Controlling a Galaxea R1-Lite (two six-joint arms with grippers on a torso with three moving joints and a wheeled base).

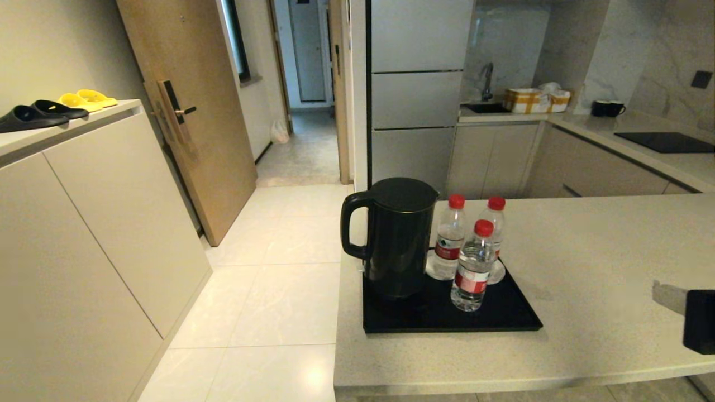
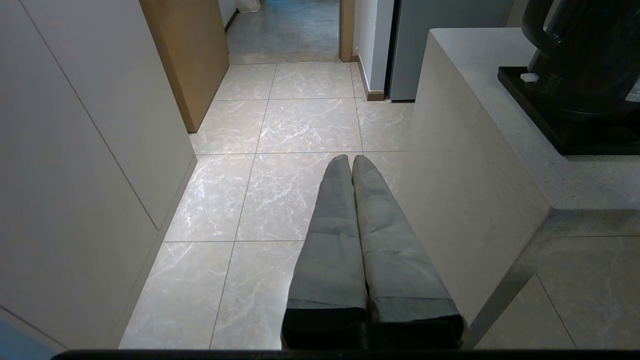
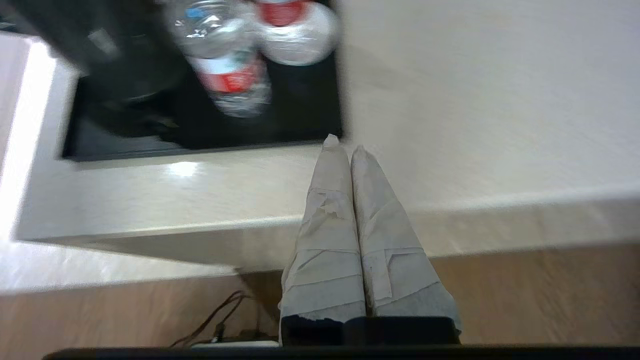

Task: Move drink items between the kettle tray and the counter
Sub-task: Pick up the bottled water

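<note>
Three clear water bottles with red caps stand upright on the black kettle tray: one in front, two behind, beside the black kettle. The tray lies at the left end of the beige counter. My right gripper is shut and empty, hovering over the counter's front edge near the tray's corner, short of the front bottle. In the head view the right gripper shows at the right edge. My left gripper is shut and empty, high over the floor beside the counter's end.
A beige cabinet with slippers lines the left, across a tiled aisle. A wooden door and fridge stand behind. Black mugs and a cooktop sit on the far worktop. Cables hang under the counter.
</note>
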